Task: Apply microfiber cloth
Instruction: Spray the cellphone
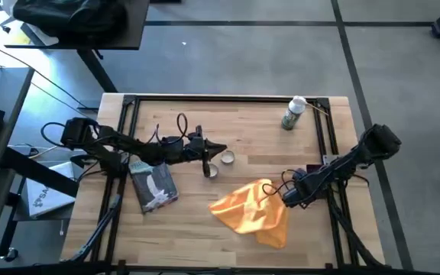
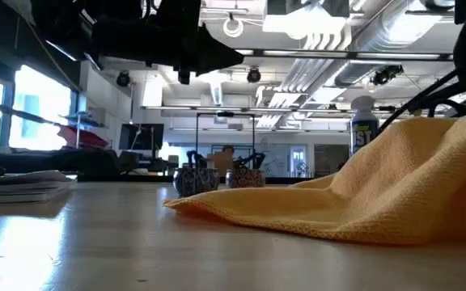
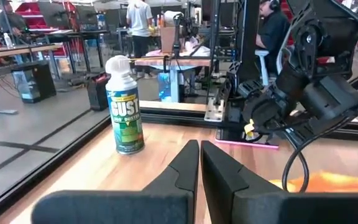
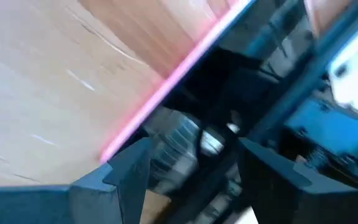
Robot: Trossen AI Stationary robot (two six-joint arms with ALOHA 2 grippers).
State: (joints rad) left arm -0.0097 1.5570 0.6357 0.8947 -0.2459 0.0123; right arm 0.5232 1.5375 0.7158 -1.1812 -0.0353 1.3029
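The orange-yellow microfiber cloth [image 1: 254, 212] lies crumpled on the wooden table, near the front and right of centre. Its far right corner [image 1: 267, 188] rises off the wood; in the low view the cloth [image 2: 379, 194] slopes upward to the right. My right gripper [image 1: 283, 196] stands right beside that raised corner. In its wrist view its fingers [image 4: 194, 155] are open with nothing between them. My left gripper [image 1: 221, 149] hovers shut over the table's middle, above two small round tins [image 1: 226, 158] [image 1: 211, 172], and holds nothing [image 3: 199, 144]. My right gripper stands against the cloth's raised far right corner [image 1: 270, 191], but I cannot tell whether it touches the cloth. The wrist view shows no cloth between the open fingers.
A grey-and-white flat packet [image 1: 153, 186] lies left of the tins, under the left arm. A green-labelled spray can [image 1: 292, 113] stands upright at the far right. Dark frame rails [image 1: 327, 137] run along the table's sides. Bare wood lies near the front left.
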